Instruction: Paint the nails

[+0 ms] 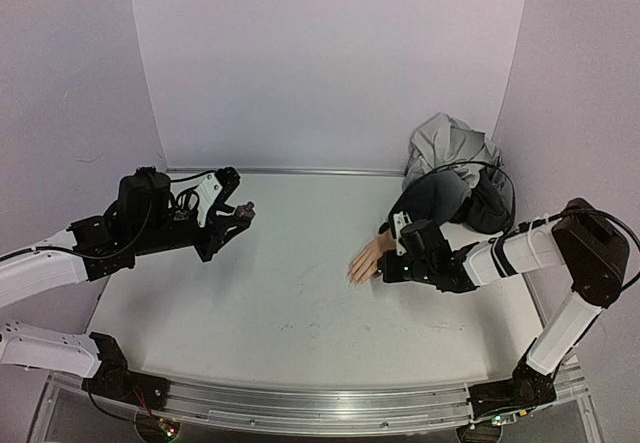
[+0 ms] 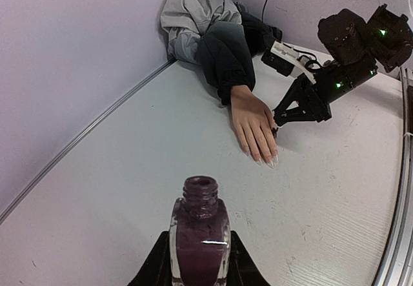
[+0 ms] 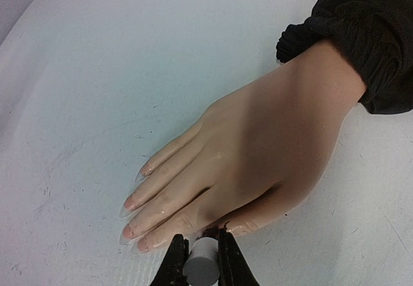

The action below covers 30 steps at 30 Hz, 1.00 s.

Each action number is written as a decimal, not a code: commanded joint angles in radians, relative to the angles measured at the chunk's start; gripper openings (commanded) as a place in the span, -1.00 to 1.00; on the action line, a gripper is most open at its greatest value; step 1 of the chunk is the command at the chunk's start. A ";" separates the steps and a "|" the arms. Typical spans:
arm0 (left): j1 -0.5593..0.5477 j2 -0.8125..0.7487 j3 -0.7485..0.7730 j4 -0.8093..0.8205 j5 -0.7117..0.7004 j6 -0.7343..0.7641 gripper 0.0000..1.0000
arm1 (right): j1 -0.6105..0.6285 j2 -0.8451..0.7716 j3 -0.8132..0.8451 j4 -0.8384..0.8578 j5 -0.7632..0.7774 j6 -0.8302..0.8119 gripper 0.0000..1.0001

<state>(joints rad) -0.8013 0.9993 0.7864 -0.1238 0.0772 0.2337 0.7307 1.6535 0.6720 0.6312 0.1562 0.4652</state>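
Note:
The peach mannequin hand (image 1: pixel 364 261) lies palm down, its dark sleeve (image 3: pixel 361 34) running to the back right. Its pale, pointed nails (image 3: pixel 129 203) show at the fingertips, also nails (image 2: pixel 268 160) in the left wrist view. My right gripper (image 3: pixel 201 260) is shut on a white cap (image 3: pixel 201 266), its maroon-stained tip against the thumb (image 3: pixel 261 216); the thumb nail is hidden. My left gripper (image 2: pixel 199 250) is shut on an open bottle (image 2: pixel 199 234) of dark maroon polish, held upright far to the left of the hand. From above, this left gripper (image 1: pixel 238 215) hovers over the table's left side.
A crumpled grey cloth (image 1: pixel 450 143) is bunched over the sleeve in the back right corner. The white walls meet the table (image 1: pixel 280 303) along a metal strip (image 1: pixel 280 171). A metal rail (image 1: pixel 320 408) runs along the near edge.

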 commanded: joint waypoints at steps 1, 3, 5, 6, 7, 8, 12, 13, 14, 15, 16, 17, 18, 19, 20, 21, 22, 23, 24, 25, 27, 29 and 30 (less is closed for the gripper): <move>0.006 -0.027 0.062 0.042 0.009 -0.012 -1.00 | 0.010 0.014 0.003 0.021 -0.006 0.013 -1.00; 0.005 -0.028 0.062 0.044 0.009 -0.011 -1.00 | 0.012 0.019 0.004 0.021 -0.007 0.017 -1.00; 0.006 -0.028 0.061 0.043 0.009 -0.011 -1.00 | 0.016 0.024 0.006 0.021 -0.008 0.020 -1.00; 0.007 -0.027 0.060 0.043 0.009 -0.012 -1.00 | 0.017 0.026 0.006 0.021 -0.007 0.022 -1.00; 0.006 -0.027 0.060 0.042 0.009 -0.012 -1.00 | 0.018 0.026 0.006 0.021 -0.007 0.022 -1.00; 0.007 -0.028 0.060 0.042 0.009 -0.013 -1.00 | 0.019 0.026 0.006 0.021 -0.007 0.024 -1.00; 0.005 -0.026 0.062 0.043 0.009 -0.013 -1.00 | 0.025 0.019 0.007 0.017 -0.010 0.029 -1.00; 0.006 -0.026 0.061 0.042 0.010 -0.013 -1.00 | 0.025 0.015 0.008 0.014 -0.010 0.030 -1.00; 0.007 -0.026 0.062 0.042 0.010 -0.013 -1.00 | 0.027 0.007 0.009 0.010 -0.010 0.032 -1.00; 0.006 -0.026 0.062 0.042 0.010 -0.013 -1.00 | 0.030 -0.004 0.007 0.006 -0.010 0.033 -1.00; 0.005 -0.027 0.062 0.042 0.010 -0.013 -1.00 | 0.031 -0.015 0.005 0.003 -0.010 0.037 -1.00; 0.006 -0.026 0.061 0.042 0.010 -0.013 -1.00 | 0.031 -0.028 0.001 0.000 -0.007 0.040 -1.00; 0.006 -0.026 0.062 0.042 0.010 -0.013 -1.00 | 0.031 -0.044 -0.001 -0.005 0.000 0.043 -1.00; 0.007 -0.026 0.063 0.042 0.011 -0.013 -1.00 | 0.031 -0.057 -0.005 -0.013 0.011 0.044 -1.00; 0.006 -0.026 0.063 0.042 0.012 -0.014 -1.00 | 0.031 -0.071 -0.008 -0.023 0.026 0.049 -1.00; 0.006 -0.027 0.063 0.042 0.012 -0.015 -1.00 | 0.031 -0.085 -0.010 -0.031 0.042 0.050 -1.00; 0.006 -0.027 0.063 0.042 0.013 -0.014 -1.00 | 0.031 -0.096 -0.013 -0.042 0.059 0.053 -1.00; 0.005 -0.025 0.063 0.042 0.013 -0.015 -1.00 | 0.031 -0.108 -0.015 -0.052 0.076 0.056 -1.00; 0.006 -0.025 0.063 0.043 0.013 -0.014 -1.00 | 0.031 -0.118 -0.017 -0.060 0.091 0.058 -1.00; 0.006 -0.025 0.063 0.043 0.013 -0.016 -1.00 | 0.031 -0.128 -0.021 -0.064 0.103 0.059 -1.00; 0.006 -0.023 0.063 0.043 0.015 -0.016 -1.00 | 0.031 -0.127 -0.020 -0.070 0.117 0.059 -1.00; 0.007 -0.021 0.064 0.042 0.016 -0.016 -1.00 | 0.031 -0.112 -0.004 -0.081 0.128 0.058 -1.00; 0.006 -0.022 0.065 0.043 0.016 -0.017 -1.00 | 0.030 -0.108 -0.001 -0.087 0.135 0.057 -1.00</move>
<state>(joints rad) -0.8013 0.9951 0.7864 -0.1238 0.0776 0.2333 0.7582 1.5536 0.6586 0.5896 0.2272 0.5137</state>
